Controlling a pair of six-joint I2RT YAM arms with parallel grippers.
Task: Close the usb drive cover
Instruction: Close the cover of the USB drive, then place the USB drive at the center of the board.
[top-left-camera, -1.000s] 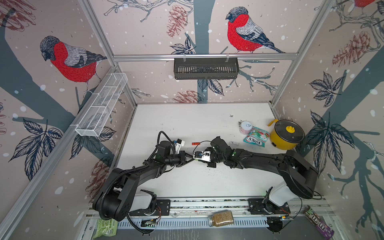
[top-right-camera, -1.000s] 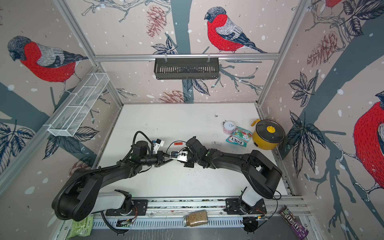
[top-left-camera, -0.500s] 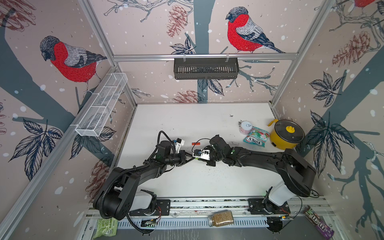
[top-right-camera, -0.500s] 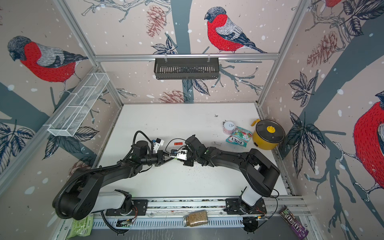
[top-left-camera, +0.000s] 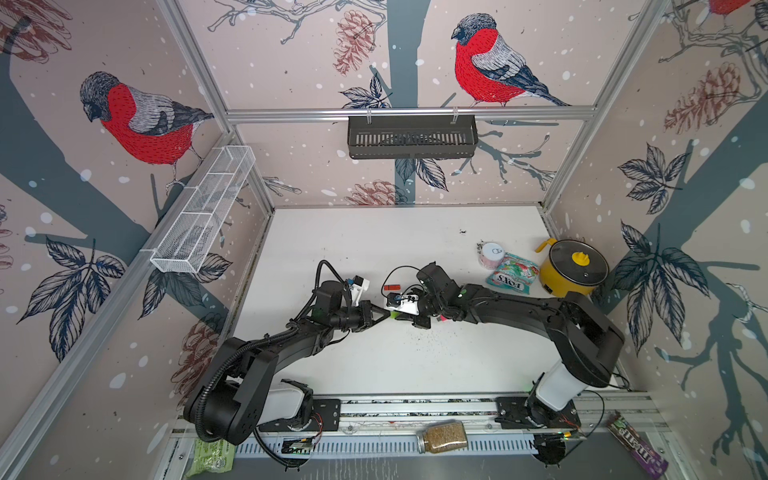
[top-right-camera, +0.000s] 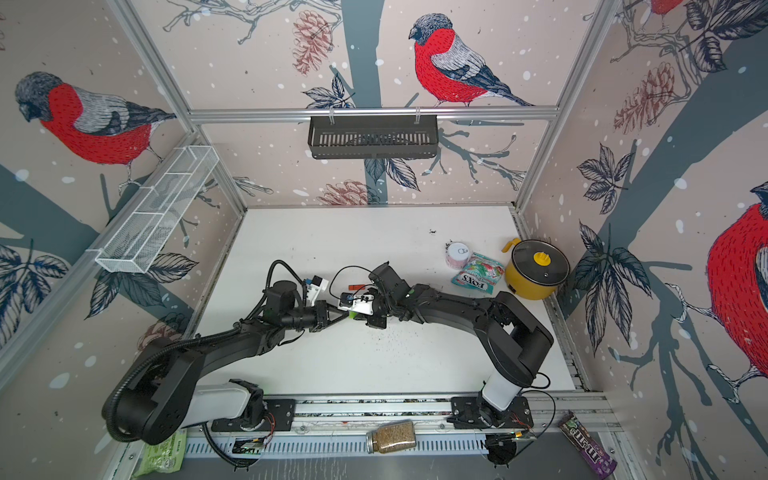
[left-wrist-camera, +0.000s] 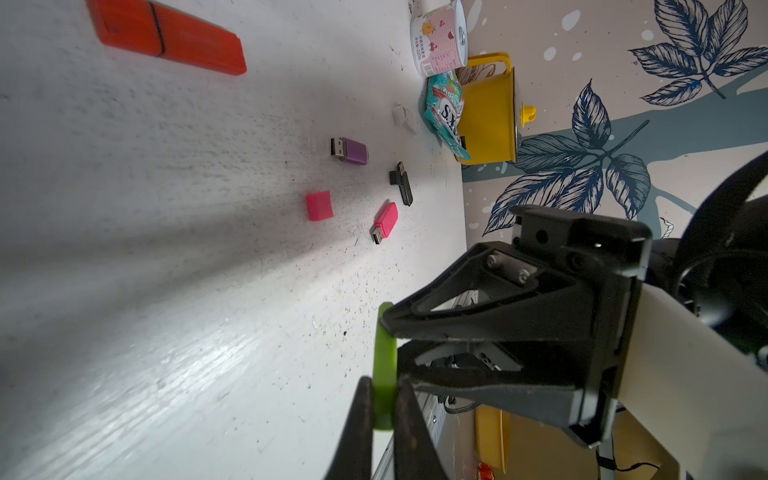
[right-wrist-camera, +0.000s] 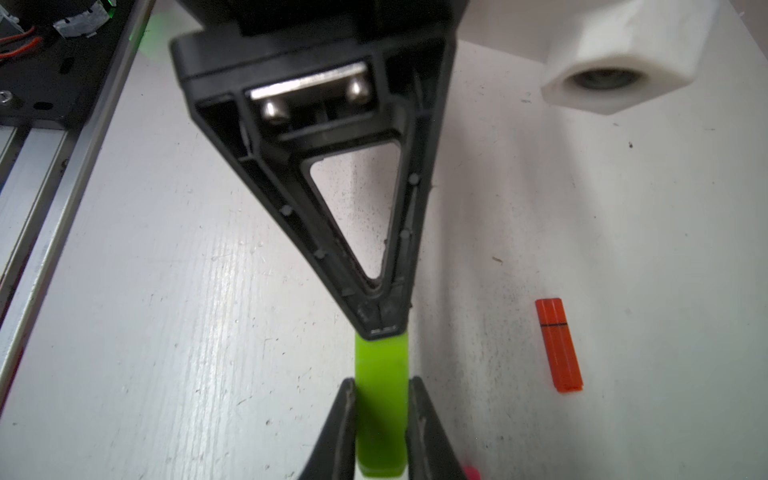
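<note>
A lime-green usb drive (right-wrist-camera: 381, 395) hangs just above the white table (top-left-camera: 374, 365), held between my two grippers, which meet tip to tip at mid-table. My left gripper (left-wrist-camera: 383, 401) is shut on one end of it. My right gripper (right-wrist-camera: 381, 415) is shut on the other end. The green piece (left-wrist-camera: 384, 361) looks like one straight bar; I cannot make out a seam between the drive and its cover. In both top views the left gripper (top-left-camera: 383, 314) and the right gripper (top-right-camera: 360, 316) nearly touch, and only a sliver of the green drive (top-right-camera: 352, 316) shows.
A capped orange-red drive (right-wrist-camera: 559, 345) lies beside the grippers. Beyond lie an uncapped purple drive (left-wrist-camera: 351, 150), a pink cap (left-wrist-camera: 319, 205), a pink drive (left-wrist-camera: 385, 222) and a black drive (left-wrist-camera: 402, 183). A can (top-left-camera: 491, 253), candy bag (top-left-camera: 512, 274) and yellow pot (top-left-camera: 573, 268) stand back right.
The right gripper has edged slightly left, toward the left gripper. Both grippers stay shut on the green drive.
</note>
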